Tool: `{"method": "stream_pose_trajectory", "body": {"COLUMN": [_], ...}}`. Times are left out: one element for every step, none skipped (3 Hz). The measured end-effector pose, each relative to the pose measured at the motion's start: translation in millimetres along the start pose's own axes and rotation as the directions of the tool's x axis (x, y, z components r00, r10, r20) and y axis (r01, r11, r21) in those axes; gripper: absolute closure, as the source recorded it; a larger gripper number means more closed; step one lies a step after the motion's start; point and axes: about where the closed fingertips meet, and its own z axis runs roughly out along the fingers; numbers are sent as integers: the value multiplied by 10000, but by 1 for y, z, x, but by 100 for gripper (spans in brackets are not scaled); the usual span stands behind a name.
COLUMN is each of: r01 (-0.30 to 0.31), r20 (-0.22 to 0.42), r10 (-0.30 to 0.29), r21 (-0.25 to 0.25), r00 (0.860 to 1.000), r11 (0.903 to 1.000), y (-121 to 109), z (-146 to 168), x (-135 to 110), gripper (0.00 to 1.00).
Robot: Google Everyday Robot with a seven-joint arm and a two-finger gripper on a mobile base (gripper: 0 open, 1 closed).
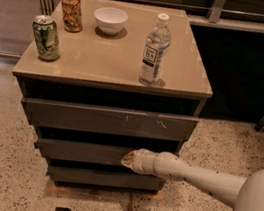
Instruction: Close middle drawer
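Observation:
The middle drawer point(81, 151) is a wide, shallow dark grey front, second of three, under the taller scratched top front point(107, 118) and above the lowest front point(104, 178). It stands slightly out from the cabinet, less than the top front. My gripper point(126, 158) is at the end of the white arm that reaches in from the right. Its tip rests against the right part of the middle drawer's front.
On the tan cabinet top point(115, 59) stand a green can point(46, 37), an orange can point(71, 12), a white bowl point(110, 20) and a water bottle point(155, 51). Speckled floor lies all round. A dark wall stands at the right.

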Motion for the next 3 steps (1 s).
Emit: {"method": "stream_pose_trajectory", "body": {"r01": [0,-63,-279], "r20": [0,-8,-36], "r10": [0,63,277], "r21": [0,-55,-762], "r00": [10000,10000,9996], "r11": [10000,10000,9967], "y": [0,1,12], "z": [0,-2,-3], "x": [0,-2,-10], "gripper": [100,100,100]}}
